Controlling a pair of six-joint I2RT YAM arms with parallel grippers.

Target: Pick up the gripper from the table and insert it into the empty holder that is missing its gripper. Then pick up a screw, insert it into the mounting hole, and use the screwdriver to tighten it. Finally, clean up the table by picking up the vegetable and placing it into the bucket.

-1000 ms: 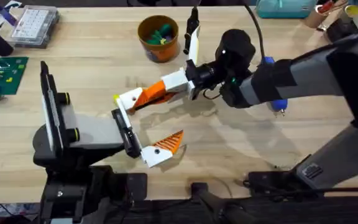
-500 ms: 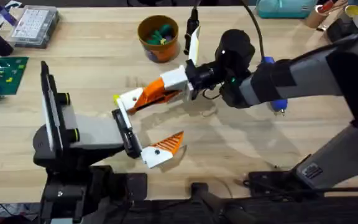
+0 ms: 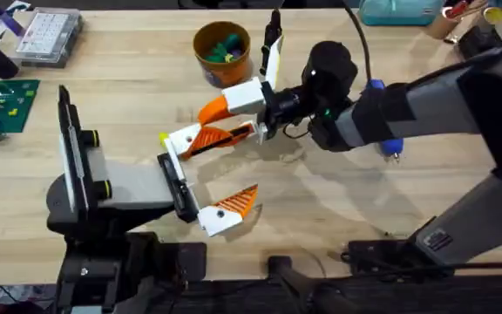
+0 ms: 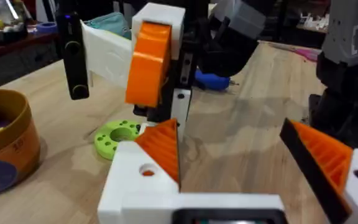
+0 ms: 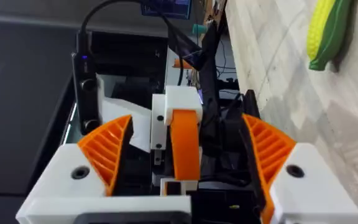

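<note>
The orange ribbed gripper [image 3: 214, 137] sits in the white holder [image 3: 181, 139] with the yellow tab, on the left arm's black rail. My left gripper [image 3: 253, 161] [image 4: 229, 130] is open, its twin orange finger [image 3: 238, 202] well apart. My right gripper [image 3: 244, 68] [image 5: 186, 121] hangs open just above the inserted piece, its orange pad [image 4: 148, 62] clear of it. The blue screwdriver [image 3: 393, 148] [image 4: 213, 81] lies partly under the right arm. The lime-green ring [image 4: 120, 134] rests on the table beside the orange bucket [image 3: 222, 52] [image 4: 5, 143].
A clear parts box [image 3: 49, 35] and a green board [image 3: 3, 100] lie at the far left. A toy corn cob [image 5: 328, 31] lies on the wood. A teal container [image 3: 399, 10] stands at the back right. The bucket holds small coloured pieces.
The right gripper's upper finger has lifted up and away from the orange gripper, letting it go. The piece stays seated in the holder. The left arm has not moved.
</note>
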